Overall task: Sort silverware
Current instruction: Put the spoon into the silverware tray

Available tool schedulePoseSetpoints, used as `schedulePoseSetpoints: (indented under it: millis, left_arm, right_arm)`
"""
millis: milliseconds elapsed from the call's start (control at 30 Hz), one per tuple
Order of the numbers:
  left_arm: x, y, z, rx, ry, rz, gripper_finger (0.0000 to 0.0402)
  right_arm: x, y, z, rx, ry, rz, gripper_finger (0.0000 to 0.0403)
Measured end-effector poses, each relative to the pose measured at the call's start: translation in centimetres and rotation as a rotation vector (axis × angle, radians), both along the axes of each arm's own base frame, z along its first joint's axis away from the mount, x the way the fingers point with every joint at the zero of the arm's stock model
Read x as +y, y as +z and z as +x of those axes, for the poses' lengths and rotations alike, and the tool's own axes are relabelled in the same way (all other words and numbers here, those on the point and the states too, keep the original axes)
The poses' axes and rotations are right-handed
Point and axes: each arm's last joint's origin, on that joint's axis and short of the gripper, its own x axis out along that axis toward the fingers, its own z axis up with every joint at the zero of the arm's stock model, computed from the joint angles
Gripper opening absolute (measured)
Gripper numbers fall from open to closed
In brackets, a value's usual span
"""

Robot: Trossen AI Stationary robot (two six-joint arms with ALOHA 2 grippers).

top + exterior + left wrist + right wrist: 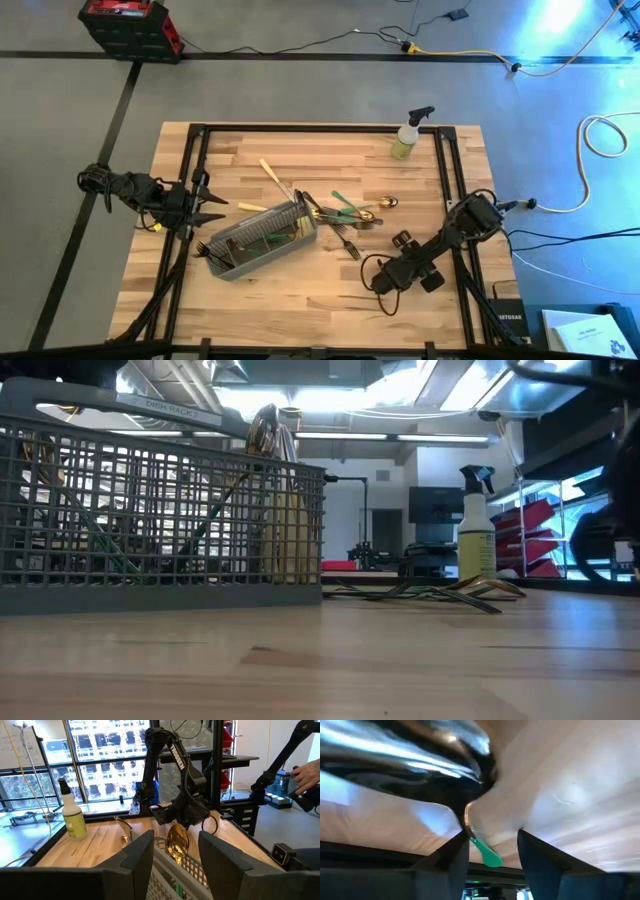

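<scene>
the right claw (378, 282) sits low over the near right part of the wooden surface (300, 300), and in its wrist view it is closing on a spoon (440, 765): the slim green handle sits between the two dark fingers (540, 865), and the shiny bowl fills much of that view in a blur.

just beyond it, near the middle of the surface, a loose pile of silverware (350, 215) lies with gold heads and green or cream handles crossing one another, a fork (347, 243) at its near edge and a small gold piece (390, 202) a little apart on the right. in the low view the same pile (440, 590) lies flat on the wood.

touching the pile's left side stands the grey wire-mesh caddy (258, 243), set at an angle, with several pieces upright or leaning inside it. a cream-handled piece (275, 180) lies on the surface just behind it. in the low view the caddy (160, 510) fills the left side, with a gold head poking above its rim.

the left claw (208, 207) hangs at the caddy's left end, above the surface. its fingers (135, 860) stand apart with nothing between them, so it is released, and beyond them a gold spoon head (177, 842) rises from the caddy.

at the far right edge of the surface stands a yellow-green spray bottle (407, 140), well apart from everything else.
</scene>
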Motion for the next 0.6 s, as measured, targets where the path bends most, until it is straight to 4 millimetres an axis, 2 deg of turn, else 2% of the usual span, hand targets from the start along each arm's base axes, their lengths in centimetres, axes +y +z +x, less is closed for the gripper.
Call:
schedulePoseSetpoints:
  millis: [400, 600]
  left_arm:
    - [0.0, 0.0, 0.0, 0.000, 0.000, 0.000, 0.0140]
    - [0.0, 0.0, 0.0, 0.000, 0.000, -0.001, 0.0140]
  right_arm:
    - [1.4, 0.0, -0.6, -0.010, 0.031, 0.044, 0.0013]
    - [2.0, 0.4, 0.1, -0.050, 0.000, 0.058, 0.0009]
